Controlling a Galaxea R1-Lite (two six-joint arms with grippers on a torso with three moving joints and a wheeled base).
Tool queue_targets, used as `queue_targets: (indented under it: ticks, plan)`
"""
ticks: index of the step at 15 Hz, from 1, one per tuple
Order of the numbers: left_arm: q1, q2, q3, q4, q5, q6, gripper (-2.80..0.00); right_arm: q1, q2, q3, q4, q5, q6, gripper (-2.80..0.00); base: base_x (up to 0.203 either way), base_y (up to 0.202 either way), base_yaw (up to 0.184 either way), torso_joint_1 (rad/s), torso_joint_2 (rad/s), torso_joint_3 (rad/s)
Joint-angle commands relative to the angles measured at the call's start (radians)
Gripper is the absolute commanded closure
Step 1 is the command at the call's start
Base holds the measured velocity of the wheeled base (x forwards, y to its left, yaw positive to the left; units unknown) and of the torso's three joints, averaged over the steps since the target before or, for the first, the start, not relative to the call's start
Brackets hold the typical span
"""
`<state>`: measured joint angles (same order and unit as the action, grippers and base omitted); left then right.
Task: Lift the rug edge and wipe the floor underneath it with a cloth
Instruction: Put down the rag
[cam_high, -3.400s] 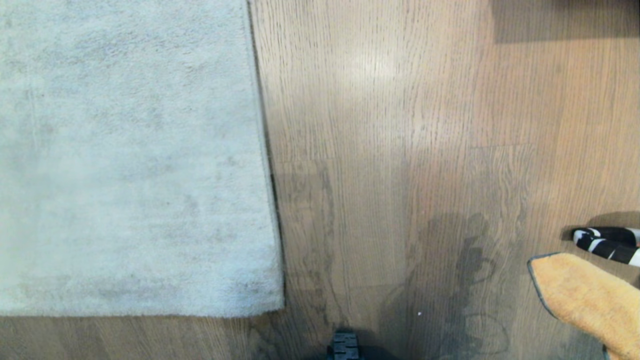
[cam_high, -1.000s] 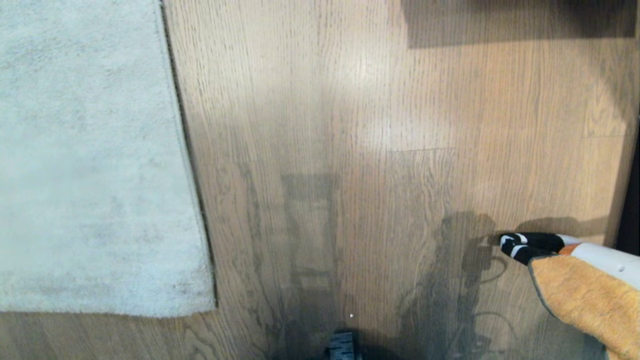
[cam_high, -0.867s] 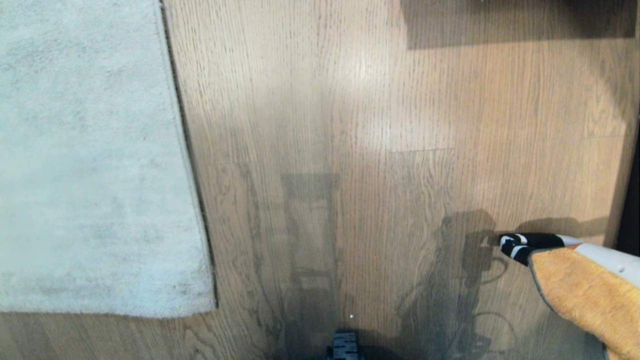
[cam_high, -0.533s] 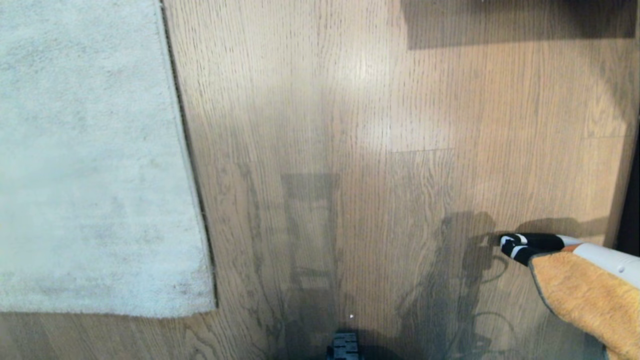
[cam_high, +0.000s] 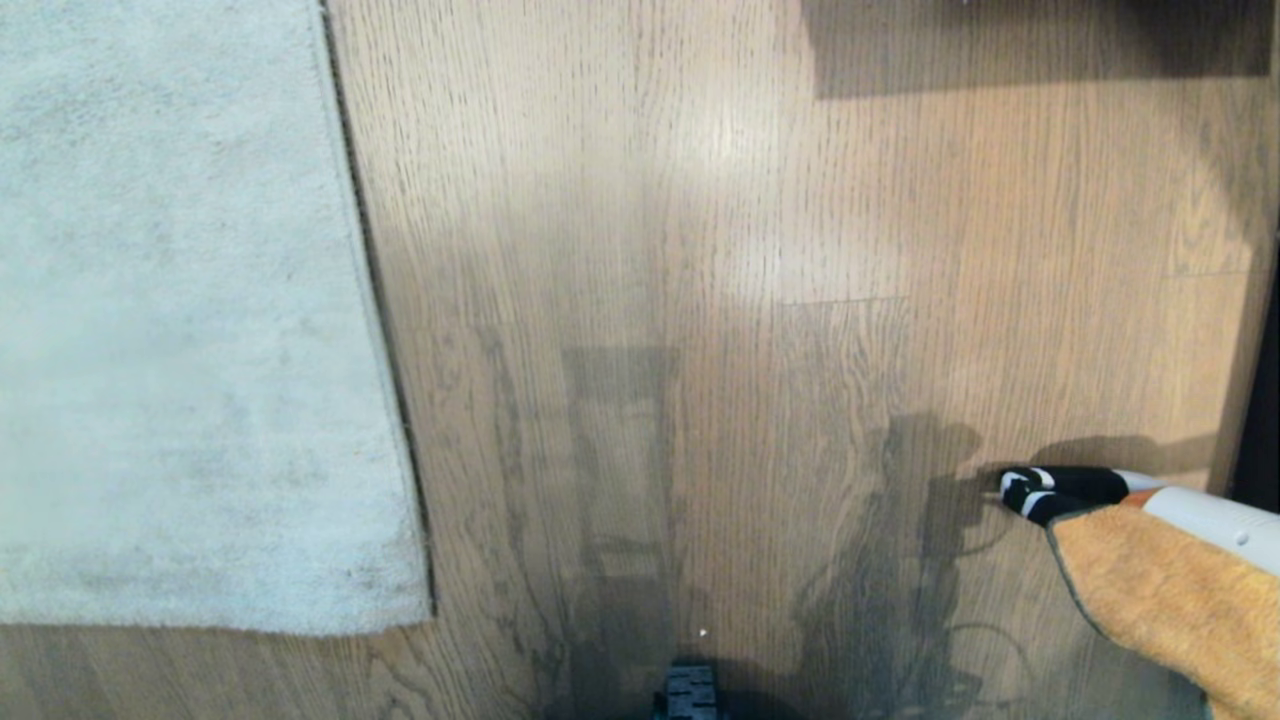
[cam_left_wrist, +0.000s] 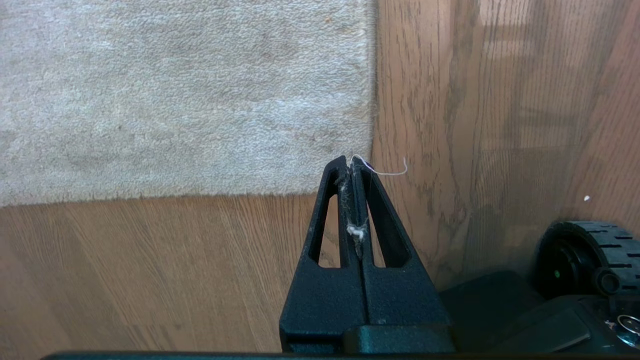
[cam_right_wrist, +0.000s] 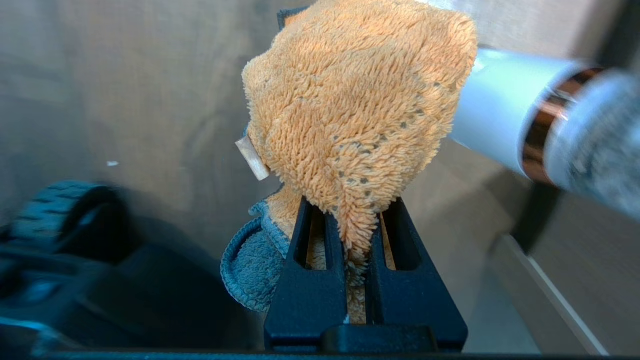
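The pale grey rug (cam_high: 180, 320) lies flat at the left of the head view. Its rug edge (cam_high: 375, 300) runs down to a near corner (cam_high: 425, 615) on the wood-grain floor (cam_high: 700, 250). My left gripper (cam_left_wrist: 350, 162) is shut, with lint and a loose thread between its tips, hovering just off the rug corner (cam_left_wrist: 367, 187). My right gripper (cam_right_wrist: 352, 207) is shut on the orange fuzzy cloth (cam_right_wrist: 360, 110), which bunches over its tips. The cloth (cam_high: 1170, 600) hangs at the lower right of the head view and hides the gripper there.
A white tube (cam_high: 1210, 520) with a black-and-white striped tip (cam_high: 1045, 490) lies on the floor beside the cloth. It also shows as a white tube (cam_right_wrist: 505, 130) in the right wrist view. My base's wheel (cam_left_wrist: 585, 250) sits near. A dark shadow (cam_high: 1040, 45) crosses the far right.
Since the oldest frame the whole view has slid, so the camera moved to the right of the rug. Over the last second the cloth's corner crept slightly left.
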<state>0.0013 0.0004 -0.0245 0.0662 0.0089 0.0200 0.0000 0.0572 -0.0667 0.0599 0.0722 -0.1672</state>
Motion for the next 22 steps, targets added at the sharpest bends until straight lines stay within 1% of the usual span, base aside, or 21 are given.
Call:
queue_targets:
  ticks: [1, 3, 6, 9, 13, 16, 19, 22]
  plan:
    - [0.0, 0.0, 0.0, 0.0, 0.0, 0.0, 0.0, 0.003, 0.13, -0.039, -0.018, 0.047, -0.001, 0.0, 0.0, 0.0, 0.0, 0.0, 0.0, 0.0]
    - [0.0, 0.0, 0.0, 0.0, 0.0, 0.0, 0.0, 0.013, 0.235, -0.069, -0.057, 0.091, -0.001, 0.0, 0.0, 0.0, 0.0, 0.0, 0.0, 0.0]
    - [0.0, 0.0, 0.0, 0.0, 0.0, 0.0, 0.0, 0.055, 0.43, -0.113, -0.174, 0.112, 0.014, 0.0, 0.0, 0.0, 0.0, 0.0, 0.0, 0.0]
    - [0.0, 0.0, 0.0, 0.0, 0.0, 0.0, 0.0, 0.083, 0.648, -0.129, -0.365, 0.116, 0.034, 0.0, 0.0, 0.0, 0.0, 0.0, 0.0, 0.0]
    - [0.0, 0.0, 0.0, 0.0, 0.0, 0.0, 0.0, 0.121, 0.874, -0.132, -0.632, 0.118, 0.09, 0.0, 0.0, 0.0, 0.0, 0.0, 0.0, 0.0]
    - [0.0, 0.0, 0.0, 0.0, 0.0, 0.0, 0.0, 0.127, 1.003, -0.142, -0.77, 0.118, 0.121, 0.0, 0.0, 0.0, 0.0, 0.0, 0.0, 0.0]
    - [0.0, 0.0, 0.0, 0.0, 0.0, 0.0, 0.0, 0.126, 1.147, -0.167, -0.943, 0.117, 0.145, 0.0, 0.0, 0.0, 0.0, 0.0, 0.0, 0.0]
    - [0.0, 0.0, 0.0, 0.0, 0.0, 0.0, 0.0, 0.126, 1.258, -0.224, -1.068, 0.116, 0.159, 0.0, 0.0, 0.0, 0.0, 0.0, 0.0, 0.0]
